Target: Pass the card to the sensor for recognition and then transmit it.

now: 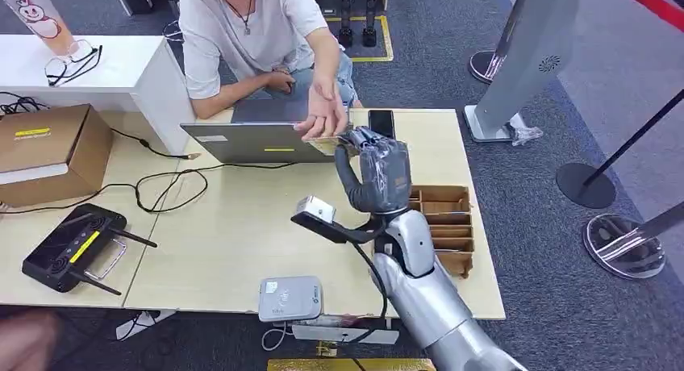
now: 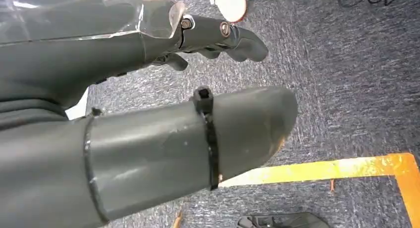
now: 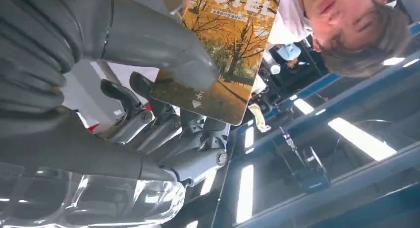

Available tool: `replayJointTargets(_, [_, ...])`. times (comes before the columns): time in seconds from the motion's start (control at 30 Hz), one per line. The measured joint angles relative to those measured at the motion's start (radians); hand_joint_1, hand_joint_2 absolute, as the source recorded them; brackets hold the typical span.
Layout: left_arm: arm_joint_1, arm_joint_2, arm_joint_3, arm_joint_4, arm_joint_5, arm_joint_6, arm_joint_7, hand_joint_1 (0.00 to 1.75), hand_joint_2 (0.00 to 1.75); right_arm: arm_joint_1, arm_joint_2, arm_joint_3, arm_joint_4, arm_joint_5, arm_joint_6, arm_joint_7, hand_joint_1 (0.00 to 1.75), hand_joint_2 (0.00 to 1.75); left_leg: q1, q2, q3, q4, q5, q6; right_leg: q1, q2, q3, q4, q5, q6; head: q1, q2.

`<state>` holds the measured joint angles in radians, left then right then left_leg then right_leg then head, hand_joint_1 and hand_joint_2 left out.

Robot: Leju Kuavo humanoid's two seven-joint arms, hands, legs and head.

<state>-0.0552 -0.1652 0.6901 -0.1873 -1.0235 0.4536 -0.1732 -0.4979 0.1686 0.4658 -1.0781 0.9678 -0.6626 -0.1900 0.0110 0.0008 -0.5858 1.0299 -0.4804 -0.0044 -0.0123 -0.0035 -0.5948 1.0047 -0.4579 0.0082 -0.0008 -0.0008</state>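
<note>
My right hand is raised over the table's far middle and holds a hotel card. In the right wrist view the card shows yellow autumn trees, and my thumb presses it against the fingers. A seated person's hand reaches across the laptop and touches the card's far end. The grey-white card sensor lies flat at the table's near edge, well below the raised hand. My left hand hangs over grey carpet with its fingers apart and nothing in it.
A grey laptop and a black phone sit at the far edge. A brown divided tray stands right of my forearm. At the left are a black router, cables and a cardboard box.
</note>
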Motion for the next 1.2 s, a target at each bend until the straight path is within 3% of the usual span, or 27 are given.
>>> replayJointTargets(0.33, [-0.004,0.0,-0.017,0.0,-0.012,-0.006,0.012,0.0,0.0,-0.089,0.038,-0.018,0.143,0.018,-0.011,0.015,1.75,1.75,0.0,0.0,0.0,0.0,0.0,0.0,0.0,0.0,0.0,0.0,0.0,0.0,0.0,0.0])
replayJointTargets(0.63, [-0.023,-0.006,-0.02,0.0,-0.019,-0.013,0.03,0.0,0.0,-0.202,0.071,-0.032,0.309,0.064,-0.016,0.072,1.75,1.75,0.0,0.0,0.0,0.0,0.001,0.001,0.0,0.0,0.0,0.0,0.0,0.0,0.0,0.0])
replayJointTargets(0.8, [-0.059,-0.01,-0.024,0.0,-0.016,-0.033,0.111,0.0,0.0,-0.255,0.099,-0.034,0.411,0.088,-0.015,0.072,1.75,1.75,0.0,0.0,0.0,0.0,0.001,0.0,0.0,0.0,0.0,0.0,0.001,0.0,0.0,0.0])
replayJointTargets(1.0, [-0.083,-0.01,-0.027,0.0,-0.016,-0.035,0.119,0.0,0.0,-0.28,0.114,-0.034,0.473,0.088,-0.019,0.077,1.75,1.75,0.0,0.0,0.0,0.0,0.002,0.0,0.0,0.0,0.0,0.0,0.001,0.0,0.0,0.0])
replayJointTargets(1.03, [-0.084,-0.01,-0.027,0.0,-0.016,-0.035,0.119,0.0,0.0,-0.282,0.115,-0.034,0.48,0.088,-0.02,0.077,0.16,1.75,0.0,0.0,0.0,0.0,0.002,0.0,0.0,0.0,0.0,0.0,0.001,0.0,0.0,0.0])
replayJointTargets(1.07, [-0.084,-0.01,-0.027,0.0,-0.016,-0.035,0.119,0.0,0.0,-0.283,0.115,-0.034,0.484,0.089,-0.021,0.077,0.16,1.75,0.0,0.0,0.0,0.0,0.002,0.0,0.0,0.0,0.0,0.0,0.001,0.0,0.0,0.0])
replayJointTargets(1.1, [-0.084,-0.01,-0.027,0.0,-0.016,-0.035,0.119,0.0,0.0,-0.283,0.115,-0.034,0.488,0.09,-0.023,0.077,0.0,1.75,0.0,0.0,0.0,0.0,0.002,0.0,0.0,0.0,0.0,0.0,0.001,0.0,0.0,0.0])
replayJointTargets(1.2, [-0.085,-0.01,-0.029,0.0,-0.015,-0.034,0.118,0.0,0.0,-0.285,0.115,-0.034,0.498,0.1,-0.026,0.077,0.0,1.75,0.0,0.0,0.0,0.0,0.002,0.0,0.0,0.0,0.0,0.0,0.001,0.0,0.0,0.0])
